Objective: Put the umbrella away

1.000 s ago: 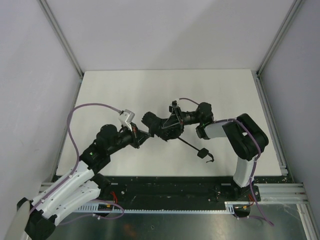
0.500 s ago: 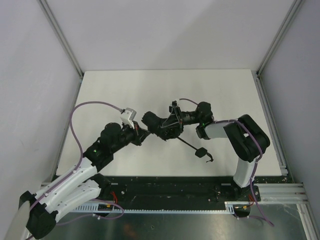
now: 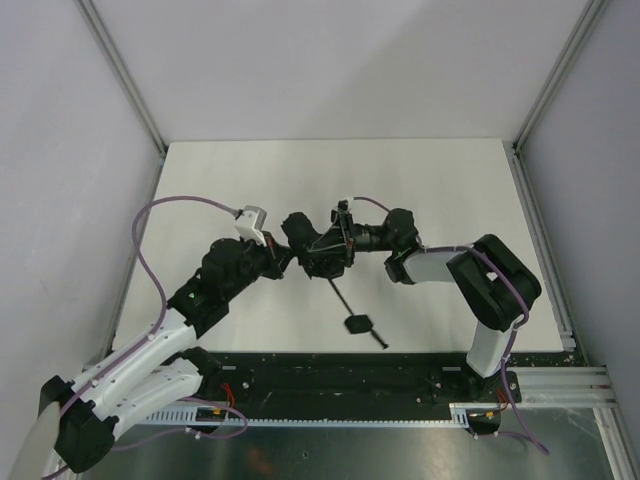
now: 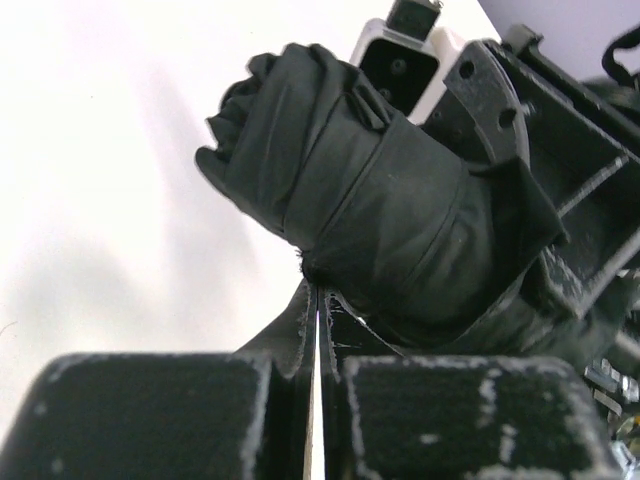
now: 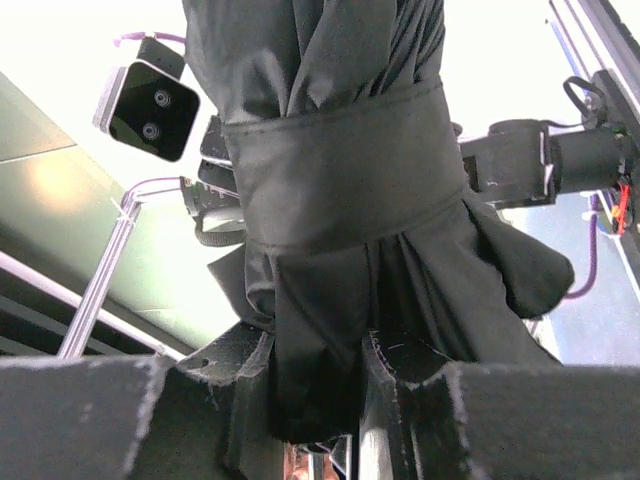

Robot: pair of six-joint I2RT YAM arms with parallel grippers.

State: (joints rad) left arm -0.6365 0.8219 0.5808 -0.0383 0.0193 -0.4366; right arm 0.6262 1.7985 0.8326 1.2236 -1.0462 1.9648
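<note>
The umbrella (image 3: 318,252) hangs over the middle of the white tabletop (image 3: 440,190), caught between the two arms. Its black canopy (image 4: 370,210) is folded and rolled into a tight bundle, and a fabric strap (image 5: 340,170) is wrapped around it. From the bundle the thin shaft (image 3: 338,293) slants toward 5 o'clock and ends in the small black handle (image 3: 358,323) near the tabletop's near edge. Whether the handle touches the surface cannot be told.

The left gripper (image 3: 283,256) meets the bundle from 9 o'clock. In the left wrist view the left gripper (image 4: 318,372) has its jaws pressed together on a thin flap of the umbrella's fabric just below the rolled canopy.

The right gripper (image 3: 345,246) comes in from 3 o'clock. Its wrist view shows the right gripper (image 5: 315,400) partly closed, with gathered canopy fabric squeezed between the pads below the strap.
</note>
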